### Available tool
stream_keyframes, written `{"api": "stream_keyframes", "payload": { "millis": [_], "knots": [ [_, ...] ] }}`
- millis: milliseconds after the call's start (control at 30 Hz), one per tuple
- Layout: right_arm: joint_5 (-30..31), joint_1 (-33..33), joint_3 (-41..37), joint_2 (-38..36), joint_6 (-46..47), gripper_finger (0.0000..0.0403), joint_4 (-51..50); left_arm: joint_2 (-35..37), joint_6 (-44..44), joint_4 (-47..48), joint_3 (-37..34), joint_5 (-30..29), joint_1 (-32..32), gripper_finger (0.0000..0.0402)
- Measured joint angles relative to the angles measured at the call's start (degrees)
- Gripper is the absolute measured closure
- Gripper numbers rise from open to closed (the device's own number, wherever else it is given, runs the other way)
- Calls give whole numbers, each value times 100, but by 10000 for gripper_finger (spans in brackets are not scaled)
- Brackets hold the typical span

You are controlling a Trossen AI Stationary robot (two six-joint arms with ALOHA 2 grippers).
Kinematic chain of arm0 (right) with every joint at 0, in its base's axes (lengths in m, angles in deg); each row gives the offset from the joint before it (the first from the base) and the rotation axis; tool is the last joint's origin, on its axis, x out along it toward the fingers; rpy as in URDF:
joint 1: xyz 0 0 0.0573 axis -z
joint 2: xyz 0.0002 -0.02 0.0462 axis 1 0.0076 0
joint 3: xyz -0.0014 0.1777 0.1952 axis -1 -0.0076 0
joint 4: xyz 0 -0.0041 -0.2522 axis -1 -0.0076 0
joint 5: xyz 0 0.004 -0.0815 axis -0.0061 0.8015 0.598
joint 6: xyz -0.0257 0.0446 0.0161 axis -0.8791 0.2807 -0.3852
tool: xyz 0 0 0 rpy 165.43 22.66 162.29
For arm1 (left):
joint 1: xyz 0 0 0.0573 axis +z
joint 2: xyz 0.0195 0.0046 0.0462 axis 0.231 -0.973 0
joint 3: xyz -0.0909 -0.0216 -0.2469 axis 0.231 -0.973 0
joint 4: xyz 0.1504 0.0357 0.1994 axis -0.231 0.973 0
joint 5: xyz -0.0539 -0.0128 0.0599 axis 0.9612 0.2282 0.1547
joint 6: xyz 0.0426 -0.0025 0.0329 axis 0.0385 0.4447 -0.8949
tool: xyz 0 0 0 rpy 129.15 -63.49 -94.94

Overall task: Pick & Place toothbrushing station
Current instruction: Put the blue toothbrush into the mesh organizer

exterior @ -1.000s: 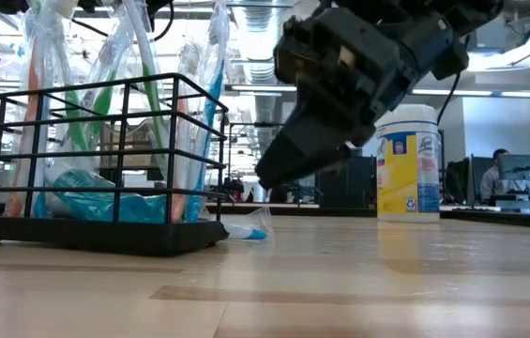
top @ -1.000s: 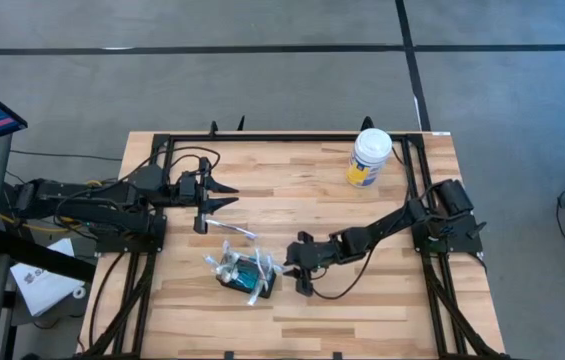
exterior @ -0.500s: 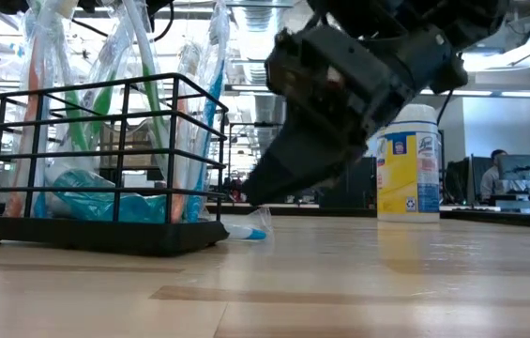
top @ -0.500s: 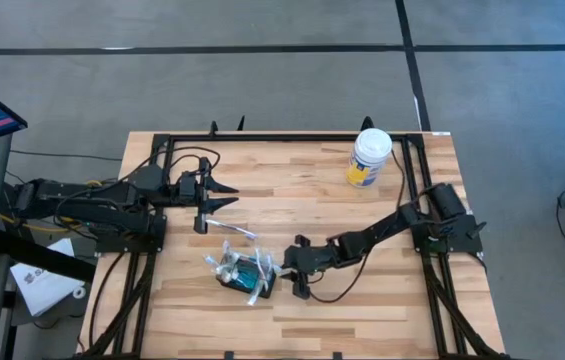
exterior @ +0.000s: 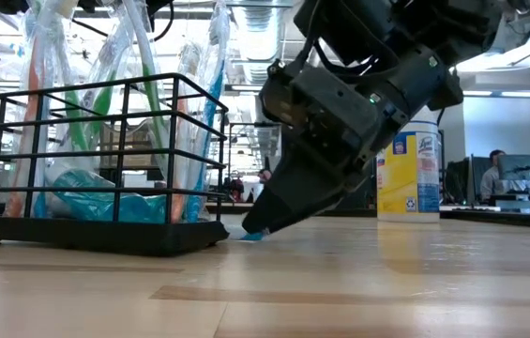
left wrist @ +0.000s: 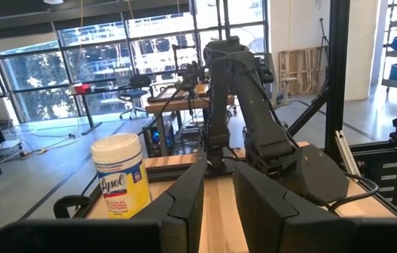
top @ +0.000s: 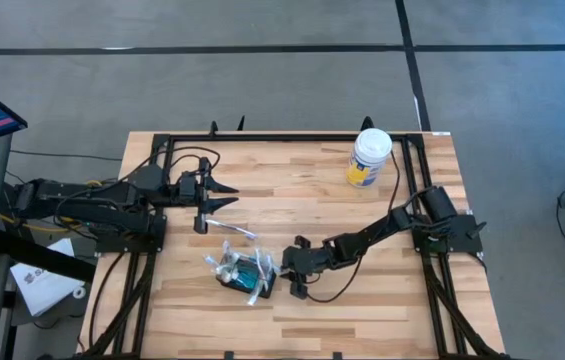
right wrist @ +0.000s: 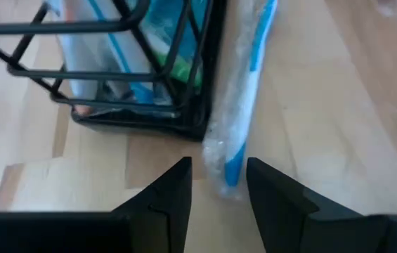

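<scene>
The toothbrushing station (top: 242, 272) is a black wire holder on a flat black base, holding wrapped toothbrushes and blue items. Its base rests on the table; it also shows in the low view (exterior: 96, 160) and the right wrist view (right wrist: 135, 77). A blue toothbrush in clear wrap (right wrist: 244, 98) lies on the table along the station's side. My right gripper (top: 292, 272) is open and low at the table just right of the station, its fingers on either side of that toothbrush's end (right wrist: 218, 184). My left gripper (top: 226, 195) is open and empty at the far left. My right gripper's fingers (right wrist: 173, 193) stand on either side of the wrapped toothbrush's end (right wrist: 228, 176), slanting down from the table's right. I cannot tell whether they touch it or the table.
A white-lidded, yellow-labelled round canister (top: 369, 158) stands at the far right; it also shows in the low view (exterior: 408, 164). Another wrapped toothbrush (top: 234, 232) lies on the table between my left gripper and the station. Bare wood lies along the near edge.
My right gripper has moved toward the station and down, until its fingertips are at the table by the wrapped toothbrush's end. The station has stayed where it was.
</scene>
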Motion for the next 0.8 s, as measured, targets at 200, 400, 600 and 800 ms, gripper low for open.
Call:
{"api": "stream_keyframes", "payload": {
  "millis": [200,400,600,800],
  "knots": [
    [171,-3,0,0,0,281,-54,0,0,2,0,0,0,327],
    [367,-42,2,0,-2,303,-186,0,2,2,0,0,0,327],
    [392,-42,2,0,-2,326,-217,0,1,3,0,0,0,327],
    [428,-39,7,-8,-2,390,-315,0,2,2,0,0,0,327]
  ]
}}
